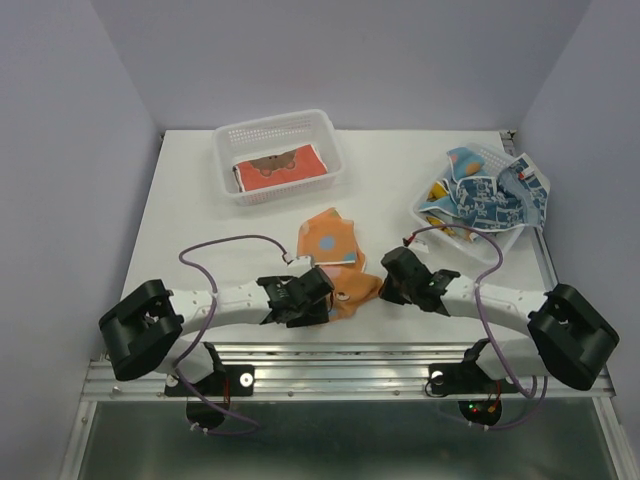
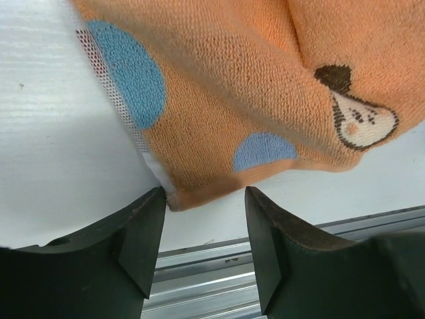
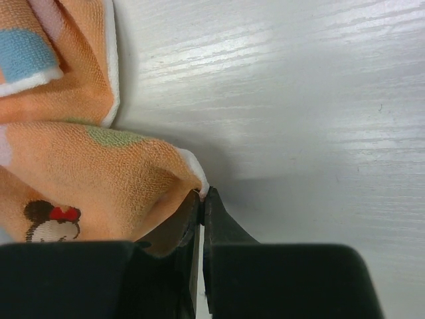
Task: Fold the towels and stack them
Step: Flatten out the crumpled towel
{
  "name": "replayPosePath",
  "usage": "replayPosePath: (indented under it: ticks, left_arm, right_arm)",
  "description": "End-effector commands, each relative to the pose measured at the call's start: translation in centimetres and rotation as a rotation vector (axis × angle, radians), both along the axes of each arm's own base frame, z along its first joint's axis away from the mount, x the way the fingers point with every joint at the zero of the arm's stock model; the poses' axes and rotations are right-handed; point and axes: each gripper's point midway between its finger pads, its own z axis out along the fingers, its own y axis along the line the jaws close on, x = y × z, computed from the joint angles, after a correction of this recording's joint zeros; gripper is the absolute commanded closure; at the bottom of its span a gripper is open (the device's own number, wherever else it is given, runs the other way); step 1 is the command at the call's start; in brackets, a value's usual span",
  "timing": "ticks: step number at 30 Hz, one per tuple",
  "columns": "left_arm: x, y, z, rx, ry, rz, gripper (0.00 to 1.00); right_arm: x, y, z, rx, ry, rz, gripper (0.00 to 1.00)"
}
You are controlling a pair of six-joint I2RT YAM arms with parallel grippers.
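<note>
An orange towel with coloured dots (image 1: 330, 245) lies crumpled on the white table between my two grippers. My left gripper (image 1: 322, 298) stands open at the towel's near left corner. In the left wrist view that corner (image 2: 174, 198) sits beside the left finger, between the open jaws of the left gripper (image 2: 204, 193). My right gripper (image 1: 388, 286) is shut on the towel's right corner, and in the right wrist view the white hem is pinched at the tips of the right gripper (image 3: 201, 194) while the orange towel (image 3: 86, 166) bunches to the left.
A white basket (image 1: 230, 135) at the back left holds a flat red-orange towel (image 1: 278, 168). Another white basket (image 1: 470, 243) at the right holds rumpled blue patterned towels (image 1: 485, 195). A metal rail (image 1: 340, 355) runs along the table's near edge.
</note>
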Motion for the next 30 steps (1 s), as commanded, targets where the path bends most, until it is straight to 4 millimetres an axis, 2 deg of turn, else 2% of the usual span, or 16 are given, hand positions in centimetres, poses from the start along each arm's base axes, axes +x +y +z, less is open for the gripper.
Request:
replayPosePath:
  ticks: [1, 4, 5, 9, 10, 11, 12, 14, 15, 17, 21, 24, 25, 27, 28, 30]
  left_arm:
    - [-3.4, 5.2, -2.8, 0.248, 0.108, 0.008, 0.37]
    - [-3.3, 5.6, -3.2, 0.300, 0.112, 0.020, 0.42]
    - [-3.3, 5.6, -3.4, 0.308, 0.115, 0.028, 0.47]
    - [-3.2, 5.9, -4.1, 0.354, 0.121, 0.037, 0.50]
    - [-3.1, 6.1, -4.1, 0.366, 0.118, 0.043, 0.61]
    - [-3.0, 6.0, -4.1, 0.366, 0.118, 0.043, 0.61]
    - [-3.1, 6.0, -4.2, 0.364, 0.122, 0.042, 0.72]
    - [-3.1, 5.7, -4.0, 0.350, 0.121, 0.039, 0.86]
    - [-3.1, 5.7, -3.9, 0.346, 0.119, 0.039, 1.00]
    - [-2.6, 5.5, -3.3, 0.326, 0.090, 0.037, 1.00]
    - [-1.1, 4.9, -1.3, 0.284, -0.001, 0.052, 1.00]
    - [1.0, 3.4, 2.3, 0.194, -0.118, 0.074, 1.00]
    - [2.2, 2.5, 5.0, 0.127, -0.189, 0.081, 1.00]
    - [3.3, 1.7, 8.3, 0.049, -0.269, 0.093, 1.00]
    - [4.3, 1.3, 12.0, -0.030, -0.353, 0.107, 1.00]
    - [5.2, 0.7, 16.3, -0.136, -0.445, 0.117, 1.00]
  right_arm:
    - [-0.3, -1.0, -0.1, -0.022, -0.013, -0.008, 0.98]
    - [-0.2, -0.7, 0.3, -0.007, -0.027, 0.005, 0.98]
    - [-0.1, -0.7, 0.3, 0.001, -0.032, 0.006, 0.98]
    - [-0.2, -0.7, 0.5, 0.005, -0.038, 0.015, 0.97]
    - [-0.3, -0.7, 0.6, 0.006, -0.036, 0.018, 0.98]
    - [-0.3, -0.7, 0.6, 0.006, -0.038, 0.019, 0.98]
    - [-0.3, -0.8, 0.6, 0.006, -0.038, 0.017, 0.98]
    - [-0.4, -0.8, 0.7, 0.010, -0.038, 0.017, 0.98]
    - [-0.5, -0.7, 1.0, 0.019, -0.041, 0.022, 0.98]
    - [-0.5, -0.7, 1.4, 0.018, -0.055, 0.040, 0.99]
    - [-0.3, -0.2, 4.0, 0.064, -0.140, 0.106, 0.99]
    - [-0.1, 0.4, 6.6, 0.101, -0.205, 0.147, 0.99]
    - [0.0, 0.7, 8.3, 0.136, -0.246, 0.163, 0.99]
    - [0.2, 1.6, 11.6, 0.192, -0.321, 0.209, 0.99]
    - [0.1, 1.7, 13.8, 0.231, -0.379, 0.227, 0.99]
    - [0.3, 2.1, 17.7, 0.296, -0.463, 0.232, 0.99]
